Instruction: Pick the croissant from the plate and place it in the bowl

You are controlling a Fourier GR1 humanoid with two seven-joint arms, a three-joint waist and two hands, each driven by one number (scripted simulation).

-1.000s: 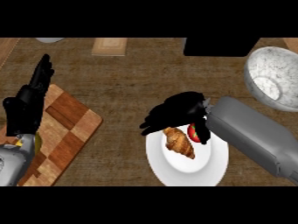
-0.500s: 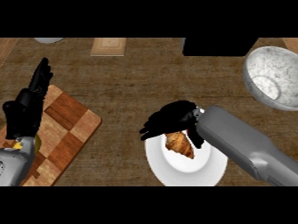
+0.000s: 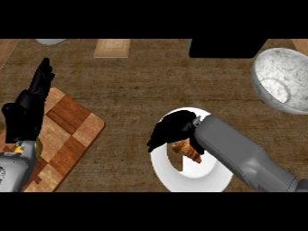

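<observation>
The brown croissant lies on the white plate at the lower middle of the counter. My right hand hangs over the croissant's far end and hides part of it. Its fingers are spread and bent downward, with their tips past the croissant's left side above the plate's rim. They are not closed round the croissant. The speckled grey bowl stands at the far right, well apart from the plate. My left hand rests open at the left, fingers up, above the cutting board.
A checkered wooden cutting board lies at the lower left under my left forearm. A light wooden block and a black object sit at the back edge. A grey dish's rim shows at the back left.
My right hand has come down and a little to the left, now covering the croissant's upper end. The croissant stays on the plate. The left hand has not moved.
</observation>
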